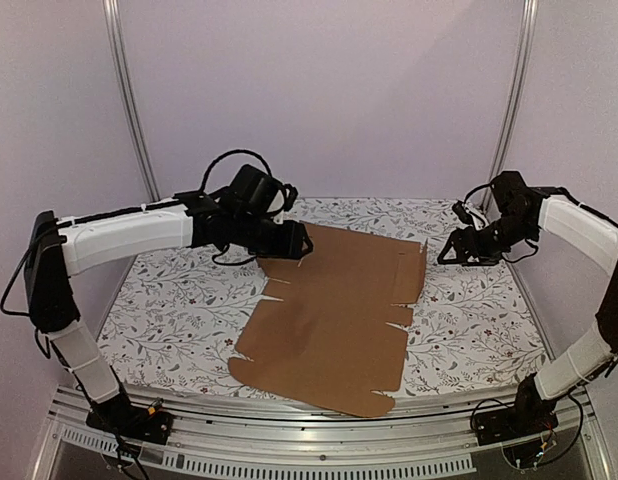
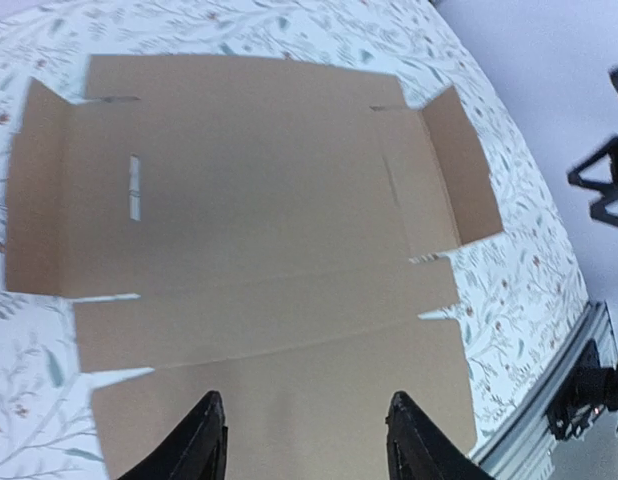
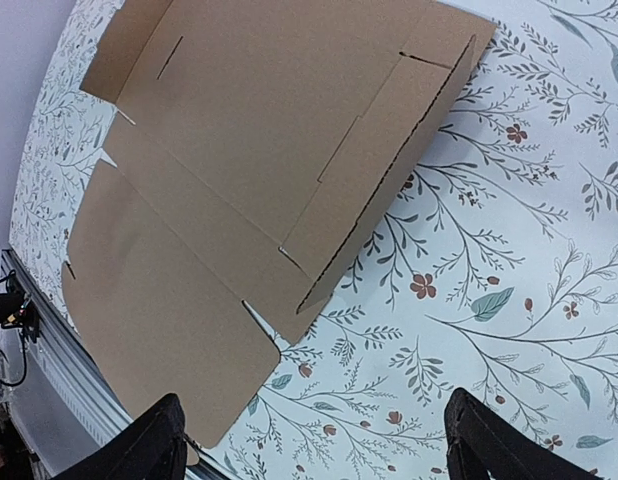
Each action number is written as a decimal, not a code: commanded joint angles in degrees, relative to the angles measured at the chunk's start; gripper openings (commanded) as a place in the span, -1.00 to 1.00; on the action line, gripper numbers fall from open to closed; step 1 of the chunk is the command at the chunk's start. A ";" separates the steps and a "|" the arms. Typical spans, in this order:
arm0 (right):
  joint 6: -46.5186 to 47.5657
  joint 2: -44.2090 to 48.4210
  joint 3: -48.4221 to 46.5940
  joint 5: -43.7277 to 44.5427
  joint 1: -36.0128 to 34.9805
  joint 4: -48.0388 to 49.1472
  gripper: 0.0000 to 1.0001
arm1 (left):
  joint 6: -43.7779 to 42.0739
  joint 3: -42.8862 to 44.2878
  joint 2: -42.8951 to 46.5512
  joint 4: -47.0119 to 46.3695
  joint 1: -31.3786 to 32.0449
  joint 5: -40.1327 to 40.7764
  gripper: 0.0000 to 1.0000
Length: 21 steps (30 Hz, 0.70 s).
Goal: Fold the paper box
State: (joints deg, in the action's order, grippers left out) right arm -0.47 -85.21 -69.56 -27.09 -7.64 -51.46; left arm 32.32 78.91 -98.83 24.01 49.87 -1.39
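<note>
From above, the brown cardboard paper box [image 1: 334, 320] lies unfolded on the flowered desk [image 1: 159, 310], with the left pincer [image 1: 295, 241] over its far corner and the right pincer [image 1: 457, 250] beside its right flap [image 1: 417, 272], likely poised to raise the sides. The left wrist view shows spread, empty fingers [image 2: 204, 440] over smooth creased card with slits. In the right wrist view the fingers [image 3: 154, 445] are spread wide beside that flap, which stands half raised.

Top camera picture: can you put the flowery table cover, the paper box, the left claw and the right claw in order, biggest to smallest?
1. flowery table cover
2. paper box
3. left claw and right claw: both look small and dark, too alike to rank.
</note>
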 commanded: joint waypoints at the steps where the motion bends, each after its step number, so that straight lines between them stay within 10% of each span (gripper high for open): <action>1: 4.91 3.21 1.89 -2.62 -0.14 1.13 0.75 | -5.29 4.43 -1.91 9.23 -8.39 4.87 0.11; 21: 9.96 11.32 9.60 -5.49 -0.18 2.95 0.75 | -10.18 32.51 -32.41 15.67 -21.59 -1.65 0.09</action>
State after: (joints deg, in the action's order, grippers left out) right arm 8.34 -76.40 -61.89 -32.27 -7.64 -49.78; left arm 23.16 109.16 -131.28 38.57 29.21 -1.17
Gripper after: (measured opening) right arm 0.876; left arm 0.560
